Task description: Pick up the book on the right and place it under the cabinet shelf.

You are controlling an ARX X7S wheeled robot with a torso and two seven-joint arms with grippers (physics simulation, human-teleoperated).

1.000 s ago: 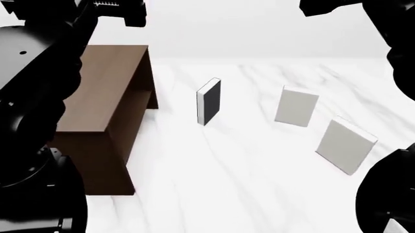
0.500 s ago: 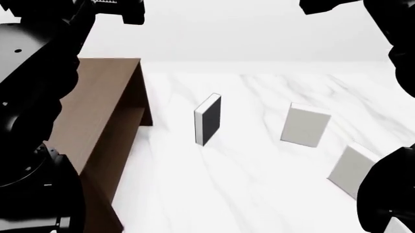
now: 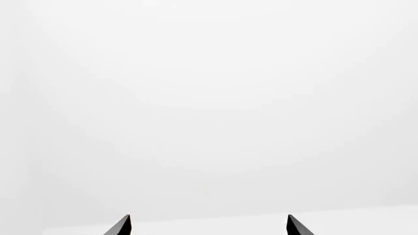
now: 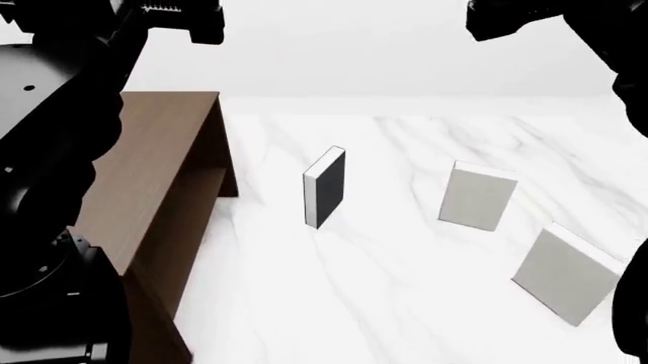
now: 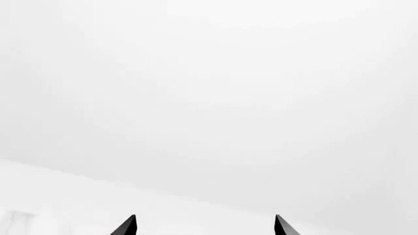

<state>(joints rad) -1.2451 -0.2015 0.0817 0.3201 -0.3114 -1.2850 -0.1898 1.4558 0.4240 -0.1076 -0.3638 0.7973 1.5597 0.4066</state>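
The head view looks forward and down from high up over a white marble surface (image 4: 385, 303). It takes in the brown cabinet (image 4: 152, 174) at the left, three upright books in the middle and right, and both black arms raised at its upper corners. It stands fairly far back, so most of the scene fits.

Each wrist view looks out along its own arm, past two dark jaw tips at the frame's edge, toward a blank pale background and a strip of pale surface. Neither wrist view shows the cabinet or any book, so the pale surface is the only thing they may share with the head view.
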